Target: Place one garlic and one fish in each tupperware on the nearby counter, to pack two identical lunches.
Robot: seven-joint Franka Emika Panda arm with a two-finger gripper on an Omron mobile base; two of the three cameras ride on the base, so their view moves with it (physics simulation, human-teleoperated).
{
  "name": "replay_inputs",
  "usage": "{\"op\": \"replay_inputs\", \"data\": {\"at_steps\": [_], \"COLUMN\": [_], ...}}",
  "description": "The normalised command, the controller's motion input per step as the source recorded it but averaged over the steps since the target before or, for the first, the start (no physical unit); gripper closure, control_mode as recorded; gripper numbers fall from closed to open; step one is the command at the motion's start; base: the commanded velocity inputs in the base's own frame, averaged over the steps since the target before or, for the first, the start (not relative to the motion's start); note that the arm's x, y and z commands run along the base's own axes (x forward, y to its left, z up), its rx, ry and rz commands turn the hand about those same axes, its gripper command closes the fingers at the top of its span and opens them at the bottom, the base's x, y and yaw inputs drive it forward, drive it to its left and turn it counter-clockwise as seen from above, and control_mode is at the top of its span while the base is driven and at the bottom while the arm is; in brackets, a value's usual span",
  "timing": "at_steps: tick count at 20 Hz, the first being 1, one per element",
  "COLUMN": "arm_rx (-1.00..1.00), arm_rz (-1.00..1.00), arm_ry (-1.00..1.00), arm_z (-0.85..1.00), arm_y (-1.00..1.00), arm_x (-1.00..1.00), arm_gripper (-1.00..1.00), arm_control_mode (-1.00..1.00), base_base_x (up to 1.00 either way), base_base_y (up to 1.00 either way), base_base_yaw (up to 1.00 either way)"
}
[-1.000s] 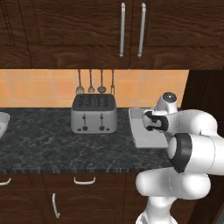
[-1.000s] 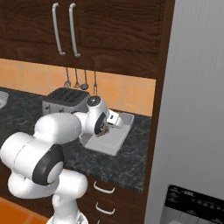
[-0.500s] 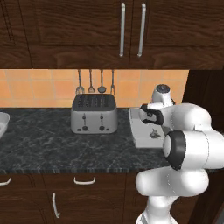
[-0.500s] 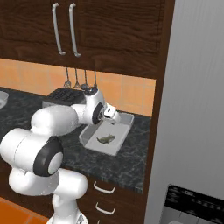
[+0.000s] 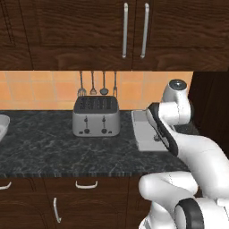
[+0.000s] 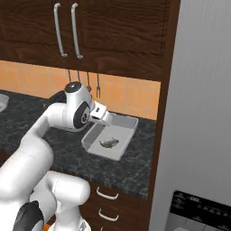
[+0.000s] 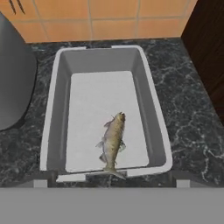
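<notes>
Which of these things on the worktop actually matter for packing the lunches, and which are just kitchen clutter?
Part of the job:
- tupperware, open, on the counter
- fish, lying inside that tupperware
- no garlic in it yet

Just lying about:
- toaster, left of the tupperware
- utensils hanging on the tiled wall
- upper cupboards
</notes>
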Motion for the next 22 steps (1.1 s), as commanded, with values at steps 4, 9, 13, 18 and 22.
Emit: {"op": "replay_inputs", "data": {"at_steps": [4, 9, 13, 18, 22], "arm_rx": [-0.01, -0.02, 0.00, 0.00, 0.00], "arm_rz": [0.03, 0.05, 0.00, 0.00, 0.00], "arm_ry": [-0.02, 0.01, 0.00, 0.00, 0.00], "arm_z": [0.49, 0.00, 0.00, 0.00, 0.00], "arm_y": [0.29, 0.06, 0.00, 0.00, 0.00], "arm_x": [-0.94, -0.39, 0.00, 0.00, 0.00], "arm_gripper": [-1.00, -1.00, -1.00, -1.00, -1.00], "arm_control_mode": [-1.00, 1.00, 1.00, 1.00, 1.00], "base_base_x": [0.00, -0.40, -1.00, -1.00, -0.95], "base_base_y": [0.00, 0.00, -0.01, -0.61, -1.00], "base_base_yaw": [0.00, 0.01, 0.02, -0.12, -0.37]}}
